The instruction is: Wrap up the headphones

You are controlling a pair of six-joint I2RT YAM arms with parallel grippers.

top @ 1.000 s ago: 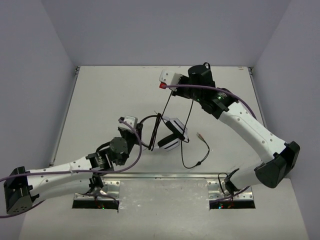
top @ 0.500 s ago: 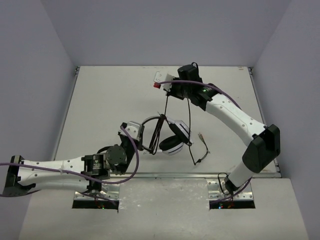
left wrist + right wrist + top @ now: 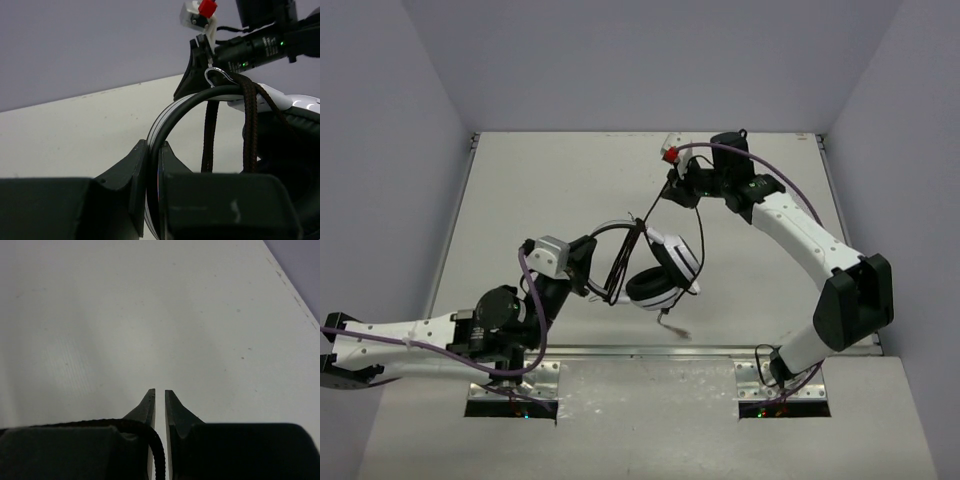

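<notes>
The headphones point(image 3: 658, 272), with white earcups and a black headband, are held up above the table at centre. My left gripper point(image 3: 588, 264) is shut on the thin headband point(image 3: 156, 150). The black cable point(image 3: 700, 232) crosses the headband in loops point(image 3: 250, 120) and runs up to my right gripper point(image 3: 672, 188), which is behind the headphones. In the right wrist view the right gripper point(image 3: 160, 396) is shut on the cable point(image 3: 161, 457), with a thin slit left between the tips. The cable's plug end point(image 3: 670, 325) hangs below the earcups.
The white table point(image 3: 520, 190) has a raised metal strip point(image 3: 650, 352) along its near edge. Purple robot cables point(image 3: 530, 300) run along both arms. Grey walls close in the left, right and back sides.
The right gripper swung left, then back right and nearer the headphones with the cable. The left arm rose, carrying the headphones. The loose cable end was pulled in from the right to below the earcups.
</notes>
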